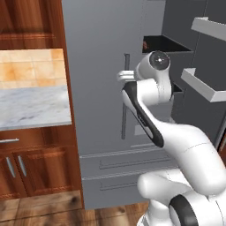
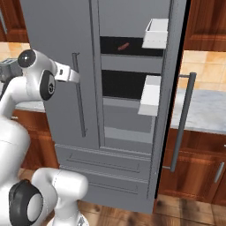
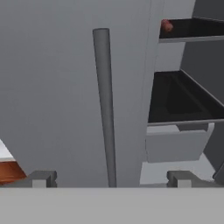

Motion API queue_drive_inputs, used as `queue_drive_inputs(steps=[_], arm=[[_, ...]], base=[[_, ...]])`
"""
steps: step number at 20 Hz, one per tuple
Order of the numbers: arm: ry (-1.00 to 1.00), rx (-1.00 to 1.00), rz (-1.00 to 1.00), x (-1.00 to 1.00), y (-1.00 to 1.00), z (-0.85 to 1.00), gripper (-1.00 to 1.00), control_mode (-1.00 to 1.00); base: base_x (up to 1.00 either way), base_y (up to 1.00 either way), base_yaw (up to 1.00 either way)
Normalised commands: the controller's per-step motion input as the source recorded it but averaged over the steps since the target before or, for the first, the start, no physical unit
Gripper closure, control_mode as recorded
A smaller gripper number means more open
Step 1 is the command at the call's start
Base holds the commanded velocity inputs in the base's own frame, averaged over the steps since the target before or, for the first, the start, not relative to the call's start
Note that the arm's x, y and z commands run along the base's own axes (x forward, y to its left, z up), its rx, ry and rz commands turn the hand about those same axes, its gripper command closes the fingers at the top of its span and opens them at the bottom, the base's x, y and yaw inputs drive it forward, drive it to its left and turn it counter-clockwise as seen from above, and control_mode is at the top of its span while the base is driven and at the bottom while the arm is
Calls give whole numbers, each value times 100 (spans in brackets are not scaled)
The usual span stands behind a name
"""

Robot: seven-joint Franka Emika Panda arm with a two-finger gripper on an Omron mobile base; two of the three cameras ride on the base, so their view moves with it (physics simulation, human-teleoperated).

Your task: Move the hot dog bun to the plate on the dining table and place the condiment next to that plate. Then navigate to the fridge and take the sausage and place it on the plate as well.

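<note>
The main risk from here is the closed left door of the fridge (image 2: 57, 66): the gripper (image 3: 109, 178) faces that door's long bar handle (image 3: 105, 105), which stands straight ahead between its fingertips, so a reach toward the food could knock a finger or the wrist into the bar or the door edge. The sausage (image 2: 123, 46) lies up and to the right of the gripper, on a dark upper shelf (image 2: 132, 54) behind the opened right door (image 2: 170, 110), and looks small and thin; a slanted approach may push it deeper or let it roll. The door bins (image 2: 155, 33) jut out near that path and could catch the arm. The gripper's jaws are spread wide, holding nothing and touching nothing, with the handle just ahead of them.
</note>
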Motion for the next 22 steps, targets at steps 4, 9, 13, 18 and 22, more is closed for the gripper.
queue_drive_inputs(steps=[4,9,13,18,22], arm=[[1,0,0,71,0,-7,-100,-100],[0,0,0,64,0,-14,-100,-100],[0,0,0,57,0,-15,-100,-100],[0,0,-1,61,0,-17,-100,-100],[0,0,0,60,0,-21,-100,-100]], base=[[0,0,0],[0,0,0],[0,0,0],[0,0,0],[0,0,0]])
